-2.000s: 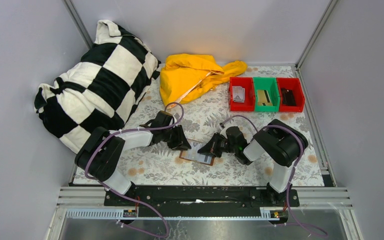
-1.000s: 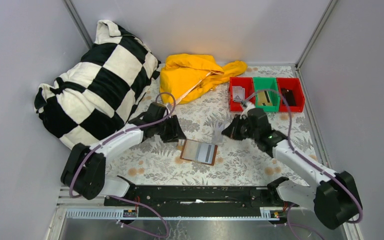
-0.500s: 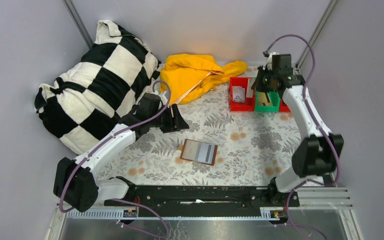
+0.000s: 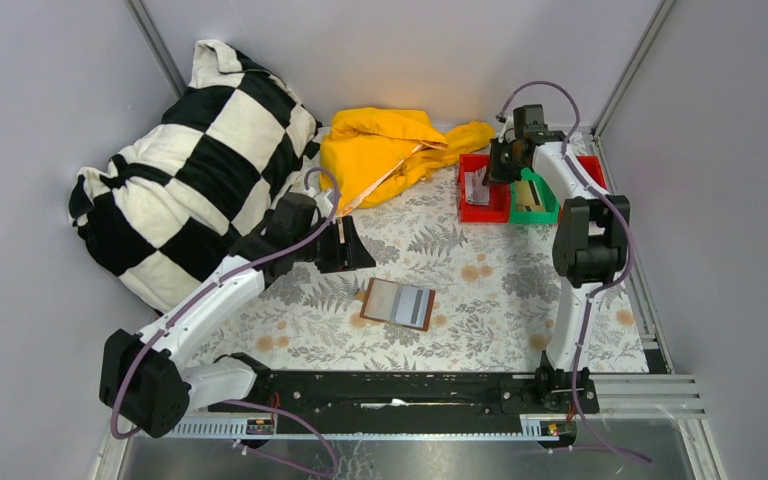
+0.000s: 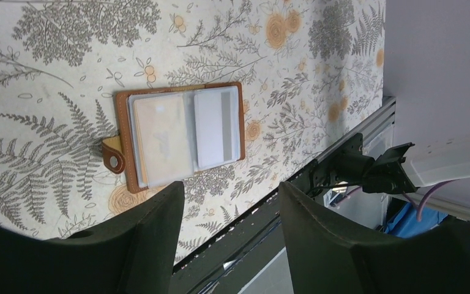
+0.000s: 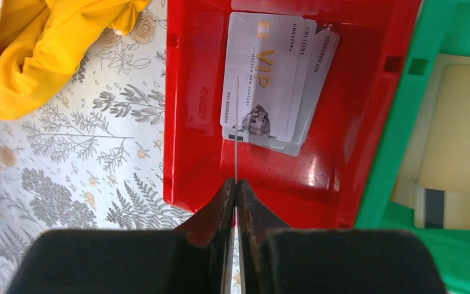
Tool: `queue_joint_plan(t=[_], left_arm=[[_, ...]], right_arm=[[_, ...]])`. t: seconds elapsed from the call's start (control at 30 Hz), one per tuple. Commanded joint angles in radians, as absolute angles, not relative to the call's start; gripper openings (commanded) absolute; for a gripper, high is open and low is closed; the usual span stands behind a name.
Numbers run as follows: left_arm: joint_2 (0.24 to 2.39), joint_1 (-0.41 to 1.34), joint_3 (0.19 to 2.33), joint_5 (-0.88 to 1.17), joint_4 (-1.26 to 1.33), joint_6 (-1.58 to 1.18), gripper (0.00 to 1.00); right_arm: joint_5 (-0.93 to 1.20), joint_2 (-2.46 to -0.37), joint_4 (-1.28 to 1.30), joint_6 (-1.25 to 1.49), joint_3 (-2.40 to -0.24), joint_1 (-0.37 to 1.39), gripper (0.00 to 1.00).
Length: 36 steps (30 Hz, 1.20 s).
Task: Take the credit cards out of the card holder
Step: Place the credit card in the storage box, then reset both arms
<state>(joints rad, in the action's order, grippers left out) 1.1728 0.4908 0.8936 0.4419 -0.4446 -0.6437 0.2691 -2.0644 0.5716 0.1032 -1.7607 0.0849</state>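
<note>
Overhead, right end effector (image 6: 237, 184) pinches card (image 6: 237, 122) above red bin (image 6: 199, 159).

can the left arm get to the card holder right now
Probably yes: the card holder lies open and uncovered, the left arm has its jaws apart nearby, and the right arm is off at the red bin.

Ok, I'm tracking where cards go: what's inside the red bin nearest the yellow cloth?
A stack of white cards, the top one printed VIP; the lower ones are mostly covered.
</note>
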Motion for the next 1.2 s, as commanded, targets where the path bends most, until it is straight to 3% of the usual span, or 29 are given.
queue_joint_plan(t=[0.0, 0.1, 0.23, 0.3, 0.37, 0.4, 0.6, 0.7, 0.9, 1.0, 1.17], left_arm=[[1.147, 0.486, 0.875, 0.46, -0.455, -0.623, 0.62], [1.144, 0.486, 0.876, 0.456, -0.46, -0.629, 0.63], [1.141, 0.486, 0.886, 0.454, -0.461, -0.632, 0.63], [1.136, 0.486, 0.893, 0.45, -0.46, -0.631, 0.63], [1.129, 0.486, 0.903, 0.439, -0.467, -0.63, 0.63], [1.123, 0.486, 0.912, 0.429, -0.471, -0.629, 0.63], [1.085, 0.486, 1.133, 0.319, -0.672, -0.592, 0.64], [1.034, 0.486, 1.219, 0.235, -0.722, -0.555, 0.66], [0.941, 0.486, 1.231, 0.116, -0.73, -0.492, 0.68], [0.902, 0.486, 1.177, 0.08, -0.714, -0.501, 0.68], [0.865, 0.485, 1.113, 0.064, -0.656, -0.522, 0.68]], right_arm=[[0.332, -2.117, 0.575, 0.11, -1.844, 0.087, 0.27], [0.305, -2.1, 0.558, 0.13, -1.848, 0.087, 0.45], [0.24, -2.01, 0.544, 0.138, -1.845, 0.087, 0.57], [0.2, -1.938, 0.546, 0.136, -1.84, 0.087, 0.72], [0.16, -1.872, 0.562, 0.13, -1.836, 0.087, 0.96], [0.154, -1.843, 0.58, 0.131, -1.839, 0.087, 0.99], [0.215, -1.684, 0.895, 0.166, -1.923, 0.131, 1.0], [0.113, -1.529, 0.861, 0.175, -1.764, 0.172, 1.0], [0.284, -1.146, 0.594, 0.26, -1.319, 0.178, 1.0], [0.257, -0.97, 0.415, 0.327, -1.07, 0.178, 1.0], [0.174, -0.864, 0.339, 0.33, -0.918, 0.178, 1.0]])
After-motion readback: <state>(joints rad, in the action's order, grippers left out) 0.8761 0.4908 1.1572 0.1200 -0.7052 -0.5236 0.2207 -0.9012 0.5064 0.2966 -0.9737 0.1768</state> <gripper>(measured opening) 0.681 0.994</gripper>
